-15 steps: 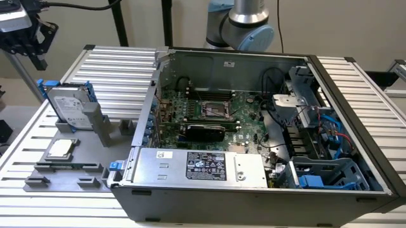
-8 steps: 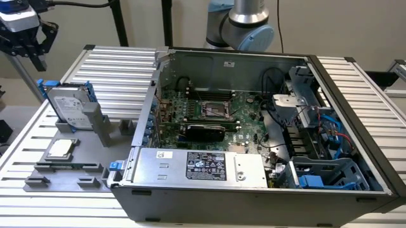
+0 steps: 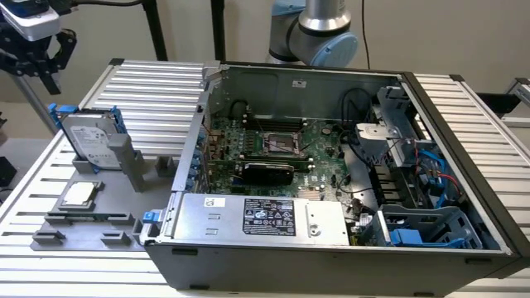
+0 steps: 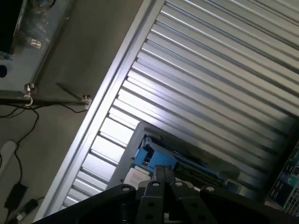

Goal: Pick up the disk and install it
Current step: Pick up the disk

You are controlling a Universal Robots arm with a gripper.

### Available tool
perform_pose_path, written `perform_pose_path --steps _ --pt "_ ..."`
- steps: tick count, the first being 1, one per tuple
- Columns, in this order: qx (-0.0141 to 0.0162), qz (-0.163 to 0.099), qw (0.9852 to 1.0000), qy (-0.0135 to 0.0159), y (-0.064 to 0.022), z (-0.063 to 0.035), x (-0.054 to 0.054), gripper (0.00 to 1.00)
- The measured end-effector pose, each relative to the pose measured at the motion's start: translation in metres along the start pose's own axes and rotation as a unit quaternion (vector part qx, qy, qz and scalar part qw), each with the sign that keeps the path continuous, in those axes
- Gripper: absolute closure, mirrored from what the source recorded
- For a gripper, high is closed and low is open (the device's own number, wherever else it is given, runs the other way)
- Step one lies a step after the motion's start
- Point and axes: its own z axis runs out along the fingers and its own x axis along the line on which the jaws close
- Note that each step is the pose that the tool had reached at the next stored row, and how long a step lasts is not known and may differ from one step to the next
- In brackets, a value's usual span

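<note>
The disk (image 3: 89, 141) is a silver-grey drive with a white label and blue carrier rails. It stands tilted on edge in a grey holder (image 3: 124, 158) on the slatted table, at the exterior view's left. My gripper (image 3: 51, 84) hangs in the air above the disk and slightly further left, apart from it, shut with nothing between its fingers. In the wrist view the closed fingertips (image 4: 161, 175) point down at the disk's blue rail (image 4: 154, 156) and a corner of its label (image 4: 138, 177). The open computer case (image 3: 331, 155) lies to the right.
A small square silver chip (image 3: 79, 194) and grey fixture blocks (image 3: 83, 230) sit in front of the disk holder. Inside the case are the motherboard (image 3: 273, 149), a silver box with a black label (image 3: 265, 217), cables and blue drive bays (image 3: 422, 230). The arm's base (image 3: 319, 28) stands behind the case.
</note>
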Motion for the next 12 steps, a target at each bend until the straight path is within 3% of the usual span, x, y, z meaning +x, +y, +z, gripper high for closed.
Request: perform_pose_path --steps 6,12 --pt "0.0004 -0.055 0.9985 0.0013 -0.0001 0.0016 0.0000 1.00" --pt "0.0009 -0.109 0.9941 0.0024 -0.0001 0.0030 0.0000 1.00"
